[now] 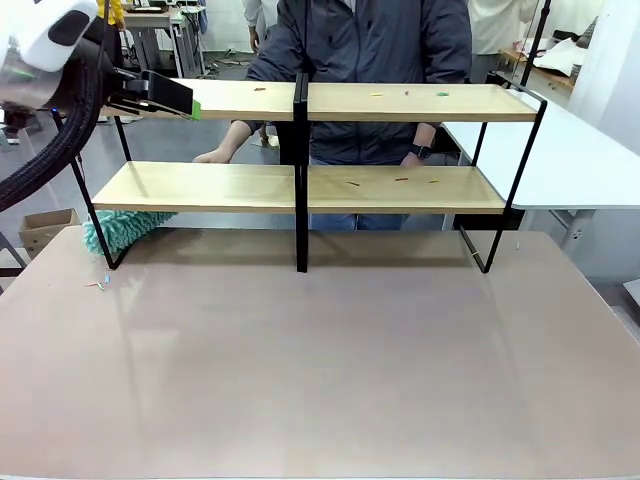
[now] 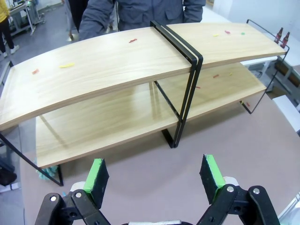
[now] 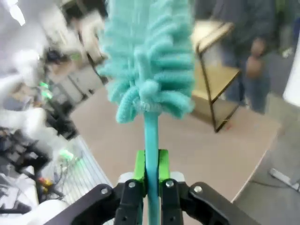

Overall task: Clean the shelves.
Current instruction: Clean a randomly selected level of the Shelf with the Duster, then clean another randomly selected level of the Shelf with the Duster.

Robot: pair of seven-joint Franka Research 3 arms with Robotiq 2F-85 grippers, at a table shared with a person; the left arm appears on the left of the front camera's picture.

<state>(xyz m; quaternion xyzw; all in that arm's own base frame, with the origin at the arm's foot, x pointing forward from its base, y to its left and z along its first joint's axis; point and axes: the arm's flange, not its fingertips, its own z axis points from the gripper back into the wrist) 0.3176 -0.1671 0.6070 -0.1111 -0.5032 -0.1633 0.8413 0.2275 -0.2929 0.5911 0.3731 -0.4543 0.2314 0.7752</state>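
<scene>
The shelves (image 1: 400,190) stand across the table's far half, two light wooden boards on a black frame. Both boards carry several small coloured scraps (image 1: 375,95). From the picture's left my left gripper (image 1: 190,105) hangs close to the left end of the top board. In the left wrist view the left gripper (image 2: 154,171) is open and empty, looking down at the shelves (image 2: 117,61). My right gripper (image 3: 151,168) is shut on the handle of a teal fluffy duster (image 3: 150,61). A teal duster head (image 1: 125,228) shows under the lower board's left end; I cannot tell if it is the same one.
A person (image 1: 370,40) stands behind the shelves with a hand (image 1: 215,156) at the lower board's far edge. A few small scraps (image 1: 100,283) lie on the table (image 1: 330,380) by the left shelf leg. A white table (image 1: 580,150) adjoins at the right.
</scene>
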